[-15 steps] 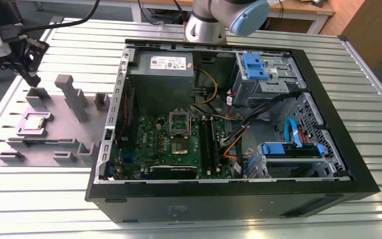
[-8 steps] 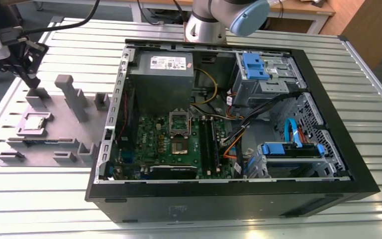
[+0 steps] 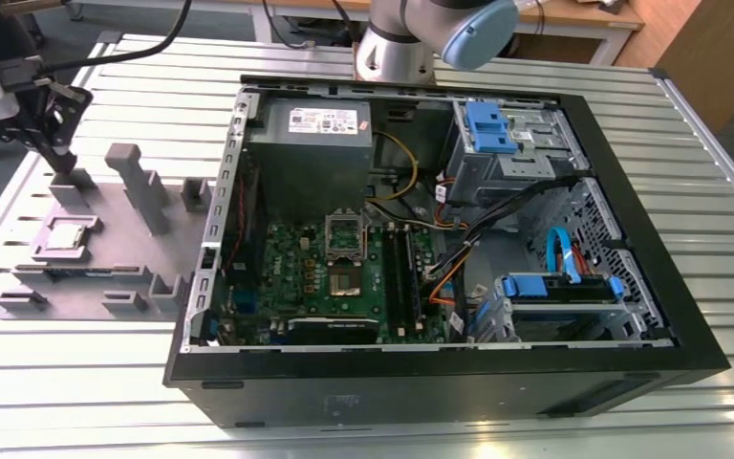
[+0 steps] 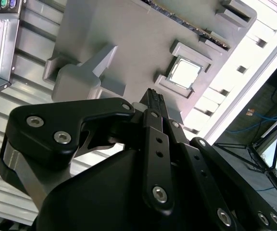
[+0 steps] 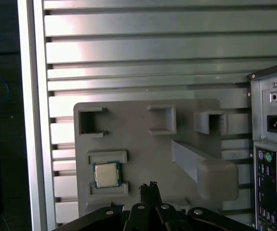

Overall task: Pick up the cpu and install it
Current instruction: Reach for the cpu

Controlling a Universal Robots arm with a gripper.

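A slatted aluminium table carries a lilac-grey plastic holder plate. The small square cpu, with a silvery metal top and green edge, lies flat in a recess of that plate. Its edges run parallel to the plate's, and being square it has no long axis. The black gripper hovers over the plate near the recess, fingers together and empty. Judged step: approach for pick-up. Grasping calls for centring over the recess and spreading the fingers.

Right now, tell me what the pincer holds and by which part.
Nothing is held. The pincer hangs empty, fingertips together, above the grey holder plate; the cpu lies in its recess there.
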